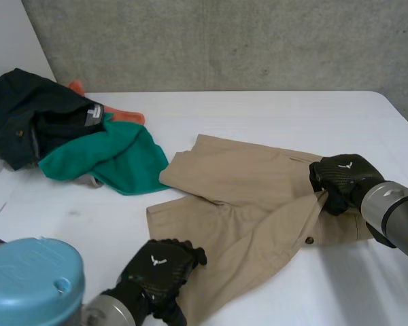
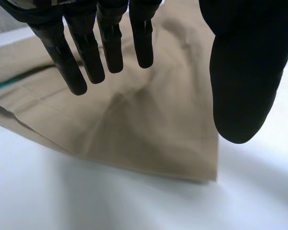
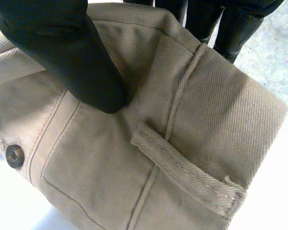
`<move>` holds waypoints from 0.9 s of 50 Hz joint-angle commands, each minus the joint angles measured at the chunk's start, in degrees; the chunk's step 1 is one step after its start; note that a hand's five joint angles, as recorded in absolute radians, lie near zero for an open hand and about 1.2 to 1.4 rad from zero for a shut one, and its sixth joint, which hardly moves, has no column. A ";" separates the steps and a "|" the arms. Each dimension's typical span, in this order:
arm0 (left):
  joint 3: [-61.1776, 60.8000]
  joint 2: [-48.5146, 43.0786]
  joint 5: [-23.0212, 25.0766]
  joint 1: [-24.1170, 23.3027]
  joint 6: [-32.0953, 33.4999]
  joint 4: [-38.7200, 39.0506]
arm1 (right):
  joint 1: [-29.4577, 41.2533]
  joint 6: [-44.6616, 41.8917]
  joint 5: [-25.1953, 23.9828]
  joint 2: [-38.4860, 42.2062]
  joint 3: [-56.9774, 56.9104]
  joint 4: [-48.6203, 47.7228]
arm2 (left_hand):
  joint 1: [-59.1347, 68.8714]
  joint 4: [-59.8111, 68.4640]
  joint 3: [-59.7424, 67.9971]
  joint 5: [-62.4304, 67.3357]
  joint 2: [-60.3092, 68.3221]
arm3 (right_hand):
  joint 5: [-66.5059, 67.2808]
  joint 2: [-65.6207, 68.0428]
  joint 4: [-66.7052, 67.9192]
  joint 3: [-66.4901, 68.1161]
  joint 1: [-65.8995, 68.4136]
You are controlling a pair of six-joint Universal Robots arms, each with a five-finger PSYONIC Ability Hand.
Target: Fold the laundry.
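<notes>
Tan shorts lie spread across the middle of the white table, one leg reaching toward its near edge. My right hand is at the waistband end. There its thumb presses the folded waistband against the fingers behind it, close to a belt loop and a dark button. My left hand hovers at the near leg's hem. Its fingers are straight and spread, held apart from the thumb, just above the tan cloth and holding nothing.
A pile of laundry sits at the back left: a dark garment, a green cloth draped in front of it, and an orange piece behind. A concrete wall runs behind the table.
</notes>
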 commanded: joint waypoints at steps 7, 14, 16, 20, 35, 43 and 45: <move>3.59 -7.07 -5.27 -4.61 0.58 1.16 | -0.67 -0.10 0.39 0.52 0.99 -0.53 | 10.38 9.68 9.79 9.55 9.88 | 12.74 12.53 11.84 12.07 23.56; 5.43 -10.85 -6.32 -7.24 0.93 3.26 | -0.67 -0.02 0.30 0.61 1.08 -0.53 | 15.77 15.07 15.17 14.94 15.27 | 12.74 12.53 11.84 12.07 23.56; 5.79 -11.56 -6.93 -7.94 1.01 4.06 | -0.67 -0.02 0.30 0.61 1.08 -0.53 | 15.78 15.08 15.18 14.95 15.27 | 12.74 12.53 11.84 12.07 23.56; 6.05 -12.35 -8.69 -9.09 1.01 5.73 | -0.67 -0.10 0.21 0.52 1.17 -0.53 | 15.94 15.24 15.34 15.11 15.44 | 12.74 12.53 11.84 12.07 23.56; 5.26 -12.35 -9.22 -9.27 7.34 8.02 | -1.72 -0.45 0.47 -0.01 1.61 0.17 | 57.13 56.43 56.53 56.30 56.63 | 12.74 12.53 11.84 12.07 23.56; 6.05 -7.44 -9.40 -7.87 12.96 7.49 | -1.72 -8.70 -0.14 -4.66 3.27 8.33 | 57.13 56.43 56.53 56.30 56.63 | 12.74 12.53 11.84 12.07 23.56; 6.84 -4.63 -9.23 -4.54 16.90 7.40 | -2.07 -15.20 0.21 -6.07 4.06 11.15 | 57.13 56.43 56.53 56.30 56.63 | 12.74 12.53 11.84 12.07 23.56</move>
